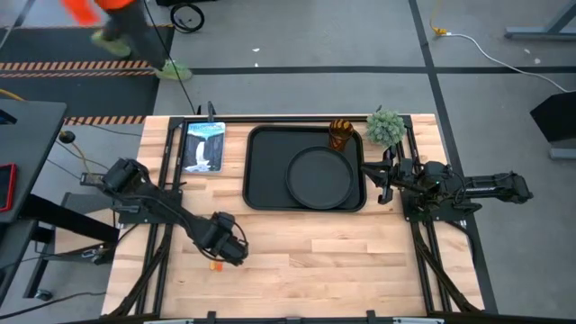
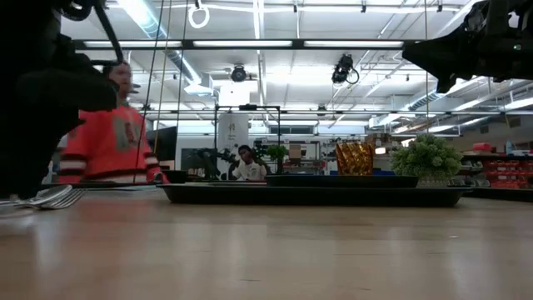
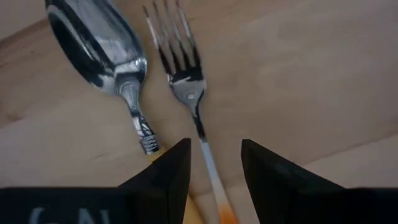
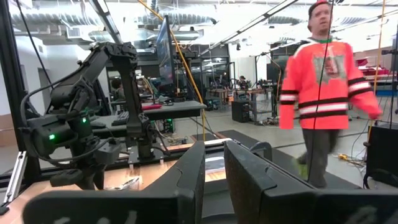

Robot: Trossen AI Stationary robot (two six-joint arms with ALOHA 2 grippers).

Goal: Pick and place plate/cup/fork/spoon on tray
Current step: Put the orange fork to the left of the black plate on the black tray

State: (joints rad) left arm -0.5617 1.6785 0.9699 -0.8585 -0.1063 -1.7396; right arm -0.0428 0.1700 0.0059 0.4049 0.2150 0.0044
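The fork (image 3: 180,62) and the spoon (image 3: 99,43) lie side by side on the table near its front left; their heads also show in the low view (image 2: 50,198). My left gripper (image 3: 214,168) is open low over them, one finger on either side of the fork's handle (image 3: 211,174); I cannot tell whether it touches. The plate (image 1: 321,177) lies flat in the tray (image 1: 265,171), and the cup (image 1: 341,135) stands upright in the tray's far right corner. My right gripper (image 1: 382,180) is open and empty beside the tray's right rim.
A green plant (image 1: 385,128) stands just right of the cup. A blue-white picture card (image 1: 203,146) lies left of the tray. A person in an orange jersey (image 4: 323,93) walks beyond the far edge. Bare wood lies between the tray and the near edge.
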